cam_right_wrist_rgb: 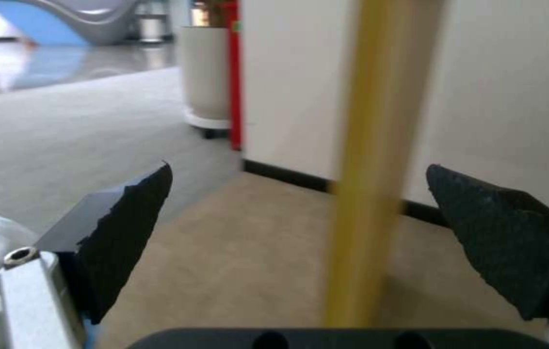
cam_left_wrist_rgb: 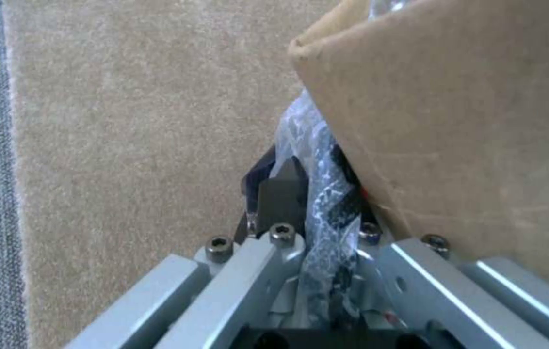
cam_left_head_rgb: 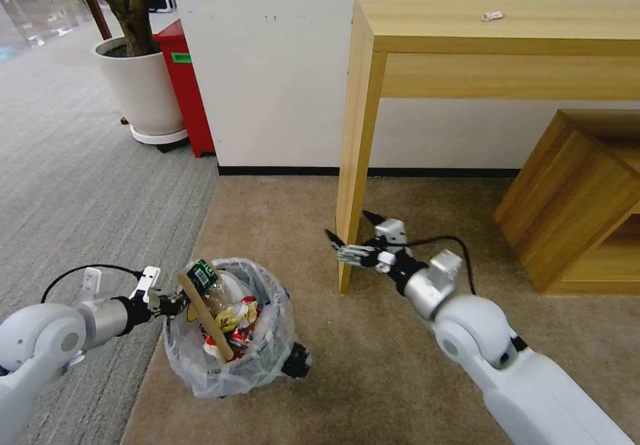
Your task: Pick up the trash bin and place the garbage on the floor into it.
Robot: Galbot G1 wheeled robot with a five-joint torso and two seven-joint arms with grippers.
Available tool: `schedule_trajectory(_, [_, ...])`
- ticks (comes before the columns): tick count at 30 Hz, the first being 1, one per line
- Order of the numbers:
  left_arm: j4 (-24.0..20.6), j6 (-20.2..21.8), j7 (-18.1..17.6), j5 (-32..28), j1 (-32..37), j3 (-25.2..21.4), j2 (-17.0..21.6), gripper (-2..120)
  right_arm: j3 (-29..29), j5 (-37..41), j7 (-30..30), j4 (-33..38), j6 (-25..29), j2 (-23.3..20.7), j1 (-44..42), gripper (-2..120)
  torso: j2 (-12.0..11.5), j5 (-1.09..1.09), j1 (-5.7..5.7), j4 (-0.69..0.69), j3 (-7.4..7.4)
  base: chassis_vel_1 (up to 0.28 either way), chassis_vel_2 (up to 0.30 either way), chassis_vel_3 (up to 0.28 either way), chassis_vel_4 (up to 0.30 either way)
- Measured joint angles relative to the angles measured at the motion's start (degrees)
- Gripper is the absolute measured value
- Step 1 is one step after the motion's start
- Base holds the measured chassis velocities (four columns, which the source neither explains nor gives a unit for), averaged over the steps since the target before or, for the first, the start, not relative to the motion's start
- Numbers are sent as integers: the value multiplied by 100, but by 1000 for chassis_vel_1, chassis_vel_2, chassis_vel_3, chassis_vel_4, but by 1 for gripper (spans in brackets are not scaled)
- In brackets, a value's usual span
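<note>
The trash bin (cam_left_head_rgb: 230, 338) is dark, its clear liner black-marked. The floor (cam_left_head_rgb: 373, 365) is beige; the brown cardboard strip (cam_left_head_rgb: 205, 317) is plain

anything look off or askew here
The trash bin hangs tilted, held by its rim in the left gripper, with a cardboard strip poking out. The open right gripper sits by the table leg.

My head camera looks down over the carpet (cam_left_head_rgb: 373, 338). The left wrist camera looks down at it too; the right one looks out across the room.
</note>
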Motion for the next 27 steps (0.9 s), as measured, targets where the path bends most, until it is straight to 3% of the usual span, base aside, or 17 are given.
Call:
schedule_trajectory(3, [101,0,-15,14,-95,-15,-110,0,914,-282,-304,278,257,91,-1028,100,0,-1,0,-1,0,0,0,0,0])
schedule_trajectory(15, [650,0,-40,77,-469,38,-196,0,2460,-1006,-1231,650,1018,534,-2962,100,-1,-1,0,0,1,0,0,0,0])
schedule_trajectory(20, [834,1,-11,93,-606,134,-203,0,2670,-1076,-1312,683,1150,811,-3215,100,-1,-2,0,0,1,0,0,0,0])
schedule_trajectory(27, [1252,1,40,156,-938,322,-276,0,2436,-1191,-1287,639,1092,1245,-2954,100,-1,-1,1,0,1,0,0,0,0])
